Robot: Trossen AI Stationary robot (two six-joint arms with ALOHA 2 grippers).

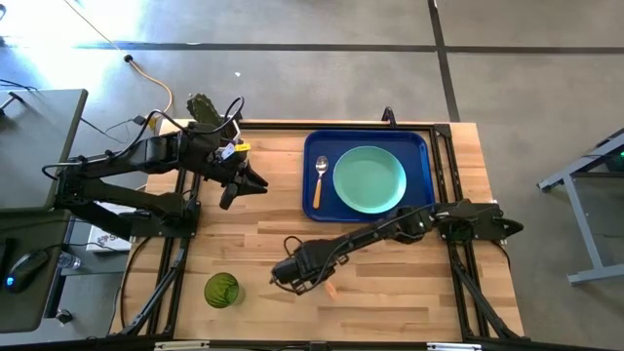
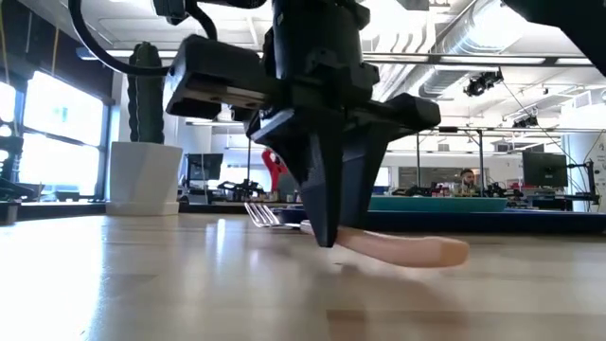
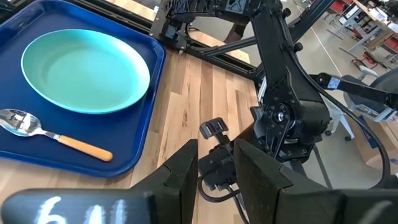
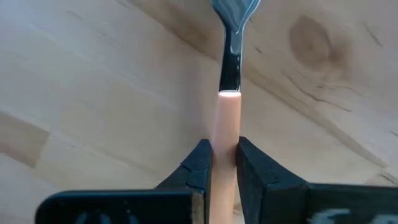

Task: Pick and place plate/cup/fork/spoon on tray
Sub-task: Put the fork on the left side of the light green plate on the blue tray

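Observation:
The fork [image 1: 331, 290] is held just above the wooden table near its front edge, with a silver neck [image 4: 231, 62] and an orange-wood handle. My right gripper [image 1: 292, 277] is shut on it and also shows in the low view [image 2: 327, 232]. My left gripper [image 1: 249, 187] hangs open and empty above the table, left of the dark-blue tray [image 1: 312, 146]. The mint-green plate [image 1: 370, 179] and the spoon [image 1: 319, 180] lie in the tray. The dark-green cup [image 1: 221, 290] stands upright near the front edge, left of my right gripper. My right gripper pinches the fork's wooden handle [image 4: 227, 134] between its two fingers [image 4: 200, 165], toward the metal end. The fingers point down and lie across the handle. The handle's free end [image 2: 445, 251] sticks out to one side, the tines [image 2: 263, 215] to the other. It is clear of the table.
A cactus in a white pot [image 1: 205, 109] stands at the table's far left corner. Bare wood lies between the tray and the front edge. The tray's left strip beside the spoon [image 3: 56, 140] is bare.

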